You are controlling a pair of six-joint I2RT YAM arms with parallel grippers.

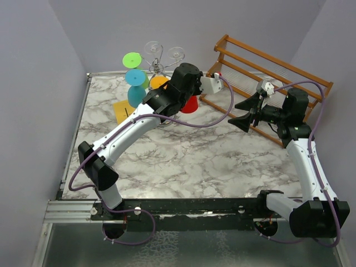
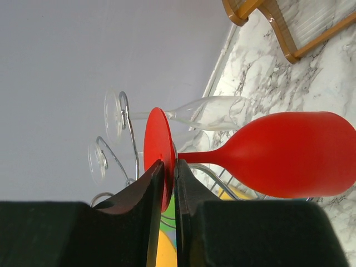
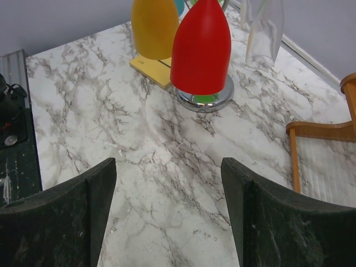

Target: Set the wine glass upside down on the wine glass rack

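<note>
Late stage, judging by the layout. Noting red wine glass [image 3: 201, 50] already inverted, mouth down just above the round chrome base of the wine glass rack [image 3: 207, 101], with stem leading up toward the scroll arms. In left wrist view, seeing left gripper [image 2: 169, 164] with jaws narrow, one on either side of the glass's red foot disc, right at the rack's wire arms. Cannot tell whether pinching the disc or just loosened off it; too tight a gap to call. Cannot confirm either that the foot sits fully in a wire slot, with wire partly hidden behind disc and fingers. Marking right gripper [image 1: 245, 113] as spread wide and empty, hanging above marble table [image 1: 183, 156] next to brown wooden rack [image 1: 267, 75], well apart from the glass. Also at the rack: yellow glass [image 3: 154, 22] just beside the red one, teal glass [image 1: 134, 83] and green-footed glass [image 1: 132, 58] on the left side, clear glasses [image 2: 208, 111] behind. Counting as done: pick-up, flip, carry to rack. Counting as left, probably: confirm the foot hangs on an arm, let go fully, back the left arm out without knocking neighbours. Main risk: snagging the foot disc on retreat and dragging the glass off the arm.
</note>
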